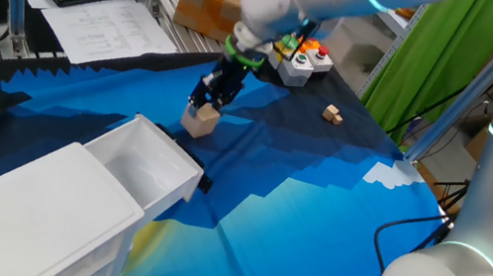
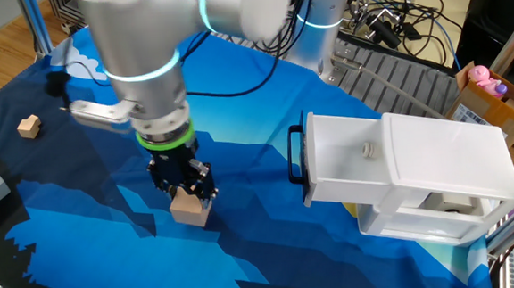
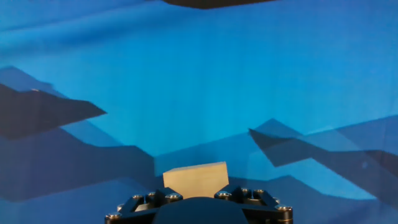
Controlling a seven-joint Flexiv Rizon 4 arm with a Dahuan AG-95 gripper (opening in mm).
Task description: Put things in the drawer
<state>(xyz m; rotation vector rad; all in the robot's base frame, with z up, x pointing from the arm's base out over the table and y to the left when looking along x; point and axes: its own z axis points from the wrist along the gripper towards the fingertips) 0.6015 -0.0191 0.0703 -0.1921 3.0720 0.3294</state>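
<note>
Gripper (image 2: pixel 184 186) is sitting on top of the cube (image 2: pixel 190 208), fingers closing narrow around its upper part. They look to be gripping it, judging by how the block is sitting flush between them in the hand view (image 3: pixel 196 179). Can't tell for sure whether the cube is resting on the table (image 1: pixel 313 219) or hanging clear of it.

Drawer (image 2: pixel 343 161) is standing pulled out from the white cabinet (image 2: pixel 450 163), open top facing up, black tab (image 2: pixel 295 153) at the front, so a straight drop-in is possible. Cube is near the drawer front but outside it, not yet over the opening.

Another small block (image 1: pixel 333 114) is lying well apart on the cloth, likely next in line. Button box (image 1: pixel 300 59) is sitting at the far edge, out of the path.
</note>
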